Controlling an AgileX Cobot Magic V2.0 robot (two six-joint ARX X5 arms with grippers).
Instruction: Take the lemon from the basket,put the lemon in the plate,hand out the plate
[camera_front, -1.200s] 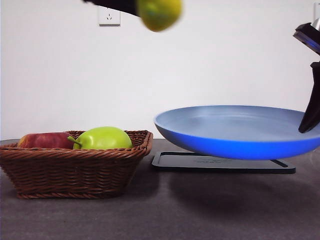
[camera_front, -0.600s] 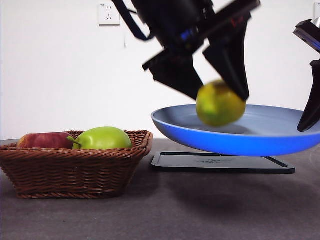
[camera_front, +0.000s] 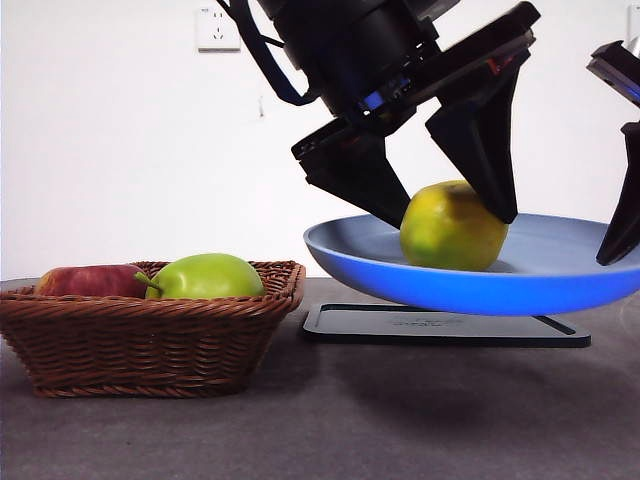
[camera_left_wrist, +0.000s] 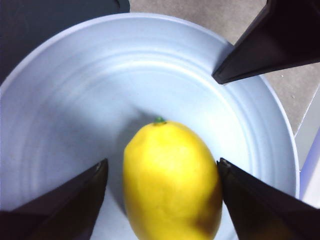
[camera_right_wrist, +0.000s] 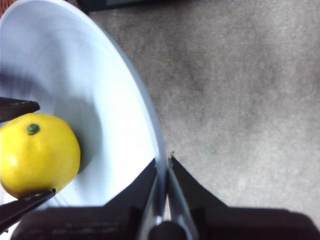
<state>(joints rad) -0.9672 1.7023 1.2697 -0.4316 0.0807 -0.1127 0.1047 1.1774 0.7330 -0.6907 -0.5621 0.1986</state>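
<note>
Lemon resting in the raised plate, left jaws spread around it.

Your left gripper (camera_front: 440, 205) has its jaws released, one on each side of the lemon (camera_left_wrist: 172, 182), with a thin gap showing at one flank only. The lemon (camera_front: 453, 227) sits on the plate (camera_front: 560, 285), which your right gripper (camera_right_wrist: 162, 210) grips by the rim with jaws clenched, holding it in the air above the black tray (camera_front: 440, 328) on the worktop (camera_front: 400, 420). If the left jaws lift off at a slant, one may nudge the fruit and roll it toward the rim. A tilt during the hand-out could spill it. The basket (camera_front: 150, 340) stands apart, holding a green fruit (camera_front: 208, 277) and a red apple (camera_front: 90, 280).
</note>
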